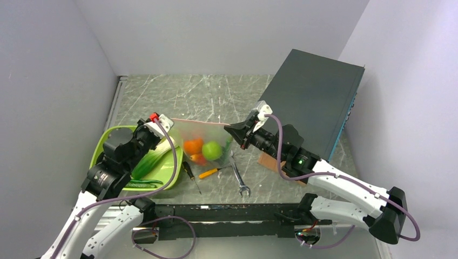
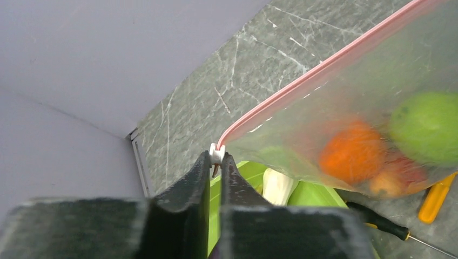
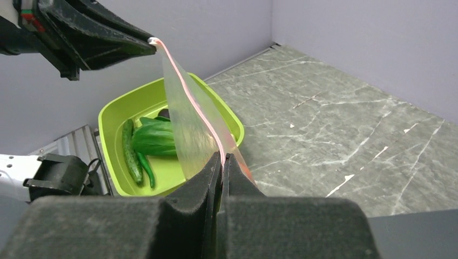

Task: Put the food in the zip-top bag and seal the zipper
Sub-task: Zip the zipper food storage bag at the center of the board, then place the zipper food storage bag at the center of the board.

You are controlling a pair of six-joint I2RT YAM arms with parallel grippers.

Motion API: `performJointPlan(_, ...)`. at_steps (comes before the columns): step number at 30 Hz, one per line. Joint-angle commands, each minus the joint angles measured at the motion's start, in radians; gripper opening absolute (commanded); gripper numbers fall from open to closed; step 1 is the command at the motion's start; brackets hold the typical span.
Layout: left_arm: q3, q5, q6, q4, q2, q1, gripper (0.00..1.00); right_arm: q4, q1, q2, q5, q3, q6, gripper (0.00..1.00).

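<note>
The clear zip-top bag (image 1: 202, 137) hangs stretched between my two grippers above the table. Its pinkish zipper (image 2: 313, 67) runs along the top edge. Inside are an orange ball (image 1: 193, 145), a green apple (image 1: 212, 150) and a red piece (image 2: 402, 170). My left gripper (image 2: 217, 156) is shut on the white slider at the zipper's left end. My right gripper (image 3: 223, 157) is shut on the zipper at the bag's right end. A cucumber (image 3: 129, 151), a leafy green (image 3: 154, 137) and a curved green pepper (image 3: 146, 167) lie in the lime-green tray (image 3: 113, 116).
Under and in front of the bag lie a black screwdriver (image 1: 190, 171), an orange-handled screwdriver (image 1: 208, 173) and a wrench (image 1: 237, 175). A big dark box (image 1: 318, 102) stands at the right behind my right arm. Grey walls close off the left, back and right.
</note>
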Motion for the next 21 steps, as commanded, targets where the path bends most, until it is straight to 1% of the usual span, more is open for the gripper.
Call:
performJointPlan(1,0.037,-0.182,-0.025,-0.001,-0.01,0.019,0.22,0.032,-0.014,0.011,-0.01,0.102,-0.011,0.0)
performJointPlan(4,0.067,-0.195,-0.079,-0.026,-0.011,0.018,0.52,0.035,-0.007,0.05,-0.028,0.144,-0.017,0.0)
performJointPlan(8,0.165,-0.243,-0.224,-0.115,0.0,0.018,0.74,0.004,0.019,0.145,-0.023,0.252,-0.035,0.0)
performJointPlan(10,0.221,-0.27,-0.329,-0.165,-0.002,0.019,0.82,-0.013,0.04,0.2,0.007,0.315,-0.047,0.0)
performJointPlan(12,0.27,-0.282,-0.398,-0.204,-0.014,0.018,0.87,-0.029,0.047,0.259,0.035,0.387,-0.047,0.0)
performJointPlan(16,0.327,-0.309,-0.546,-0.251,-0.073,0.019,0.91,-0.095,0.048,0.404,0.135,0.582,-0.047,0.0)
performJointPlan(18,0.339,-0.305,-0.597,-0.262,-0.123,0.018,0.92,-0.146,0.046,0.509,0.175,0.719,-0.062,0.0)
performJointPlan(21,0.338,-0.289,-0.64,-0.255,-0.186,0.018,0.92,-0.192,0.025,0.626,0.223,0.867,-0.095,0.0)
